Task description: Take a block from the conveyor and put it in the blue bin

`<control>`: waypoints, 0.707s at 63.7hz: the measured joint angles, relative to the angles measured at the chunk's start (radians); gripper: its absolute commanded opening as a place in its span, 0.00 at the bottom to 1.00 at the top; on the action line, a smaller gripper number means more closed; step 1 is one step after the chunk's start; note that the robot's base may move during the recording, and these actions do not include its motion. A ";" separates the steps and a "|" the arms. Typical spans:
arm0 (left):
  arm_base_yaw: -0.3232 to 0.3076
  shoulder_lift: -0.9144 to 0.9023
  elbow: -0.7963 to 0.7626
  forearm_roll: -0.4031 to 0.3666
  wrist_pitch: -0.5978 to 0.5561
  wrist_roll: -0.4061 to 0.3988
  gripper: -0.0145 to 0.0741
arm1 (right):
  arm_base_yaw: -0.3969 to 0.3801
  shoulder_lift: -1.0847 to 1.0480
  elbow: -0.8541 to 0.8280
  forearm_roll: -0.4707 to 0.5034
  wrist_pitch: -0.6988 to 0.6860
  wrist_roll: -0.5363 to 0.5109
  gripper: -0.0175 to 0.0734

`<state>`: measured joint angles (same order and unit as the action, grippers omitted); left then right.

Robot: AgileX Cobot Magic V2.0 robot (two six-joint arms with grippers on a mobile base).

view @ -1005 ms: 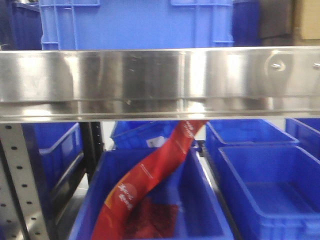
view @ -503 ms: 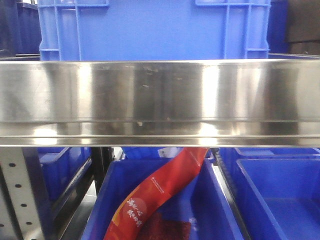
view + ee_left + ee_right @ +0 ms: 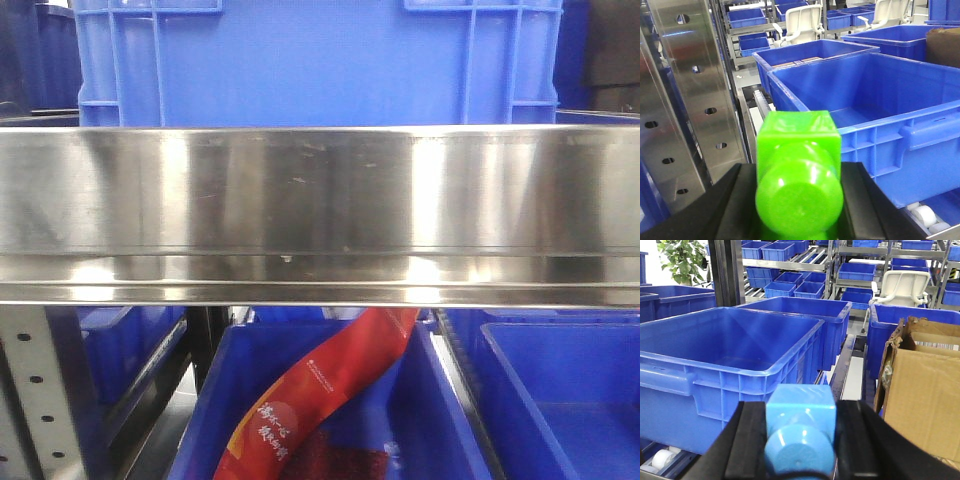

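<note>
**Right gripper**: held roughly level, facing down a rack aisle. Its matte black fingers are clamped on the two sides of the block.
**Block:** light-blue glossy plastic cube, round stud turned toward the camera. It sits between the fingers, near of the bin's right corner and outside it.
**Bin:** deep blue moulded plastic, rectangular, with ribbed walls and a rolled rim. It lies left and far of the block.
**Box**: brown cardboard with a torn flap, on the right.
**Left gripper**: roughly level, black fingers closed on a green block of glossy plastic with the same cube-and-stud shape.
**Second bin**: blue, right and far of the green block.
**Upright**: perforated brushed steel, on the left.
**Front view:** a polished steel rail runs across, with a blue crate above it. A red packet hangs into a lower bin.
</note>
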<state>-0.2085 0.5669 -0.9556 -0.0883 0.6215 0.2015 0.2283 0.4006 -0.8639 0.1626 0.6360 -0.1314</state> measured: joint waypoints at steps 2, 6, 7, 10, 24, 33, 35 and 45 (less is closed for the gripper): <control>0.000 0.000 0.000 0.000 0.000 0.000 0.04 | 0.000 0.000 0.000 0.000 0.000 0.000 0.01; 0.000 0.000 0.000 0.000 0.000 0.000 0.04 | 0.000 0.000 0.000 0.000 0.000 0.000 0.01; 0.000 0.000 0.000 0.000 0.000 0.000 0.04 | 0.000 0.000 0.000 0.000 0.000 0.000 0.01; 0.000 0.000 0.000 0.000 0.000 0.000 0.04 | 0.000 0.000 0.000 0.000 0.000 0.000 0.01; 0.000 0.000 0.000 0.000 0.000 0.000 0.04 | 0.000 0.000 0.000 0.000 0.000 0.000 0.01; 0.000 0.000 0.000 0.000 0.000 0.000 0.04 | 0.000 0.000 0.000 0.000 0.000 0.000 0.01; 0.000 0.000 0.000 0.000 0.000 0.000 0.04 | 0.000 0.000 0.000 0.000 0.000 0.000 0.01; 0.000 0.000 0.000 0.000 0.000 0.000 0.04 | 0.000 0.000 0.000 0.000 0.000 0.000 0.01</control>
<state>-0.2085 0.5669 -0.9556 -0.0883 0.6215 0.2015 0.2283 0.4006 -0.8639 0.1626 0.6360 -0.1314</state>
